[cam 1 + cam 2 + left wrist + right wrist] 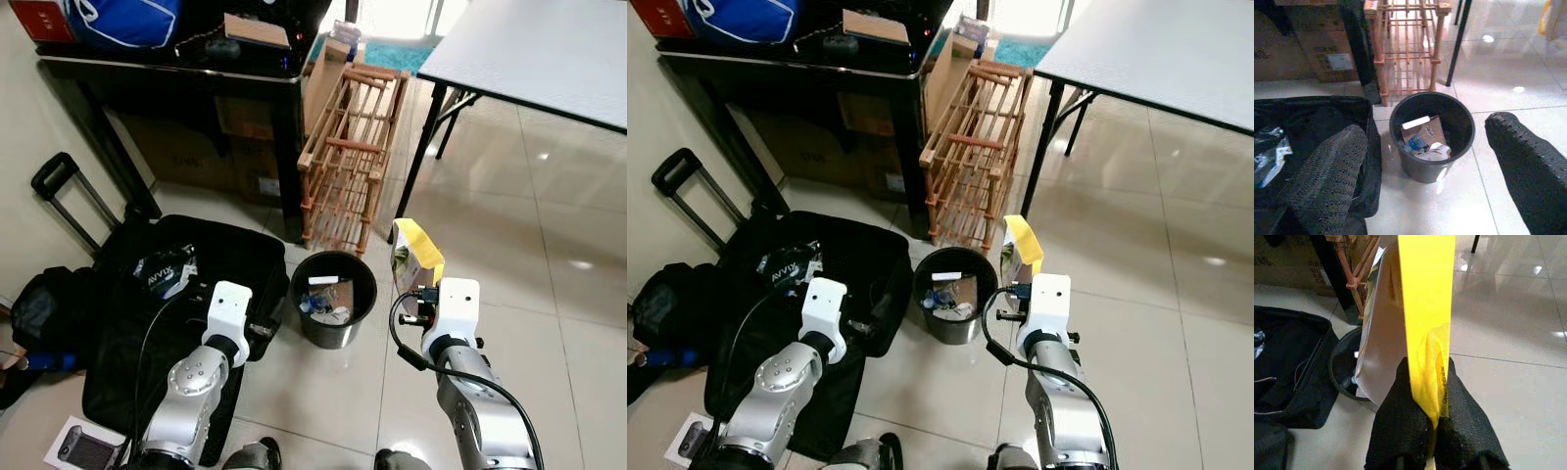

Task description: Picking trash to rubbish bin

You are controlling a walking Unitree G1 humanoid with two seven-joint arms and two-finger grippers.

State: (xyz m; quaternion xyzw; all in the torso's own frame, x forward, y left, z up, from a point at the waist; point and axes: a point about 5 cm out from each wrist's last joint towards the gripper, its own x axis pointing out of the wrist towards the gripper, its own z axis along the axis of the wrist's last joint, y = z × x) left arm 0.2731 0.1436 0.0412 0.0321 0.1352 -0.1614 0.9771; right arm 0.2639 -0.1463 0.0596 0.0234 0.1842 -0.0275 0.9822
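A black round rubbish bin (333, 299) stands on the tiled floor just before me, with paper and wrappers inside. My right gripper (1429, 416) is shut on a yellow and silver snack bag (415, 257), held upright a little to the right of the bin's rim and above the floor. In the right wrist view the bag (1415, 318) rises from between the black fingers (1400, 426), with the bin (1344, 367) behind it. My left gripper (1425, 161) is open and holds nothing, low at the bin's left beside the black suitcase (196, 294). The bin (1432, 134) lies between its fingers in the left wrist view.
A wooden rack (348, 147) leans behind the bin against a dark desk (196, 69). A grey table (549, 49) with black legs stands at the back right. The open suitcase and a black bag (44, 313) lie at the left. A white box (83, 448) lies by my left foot.
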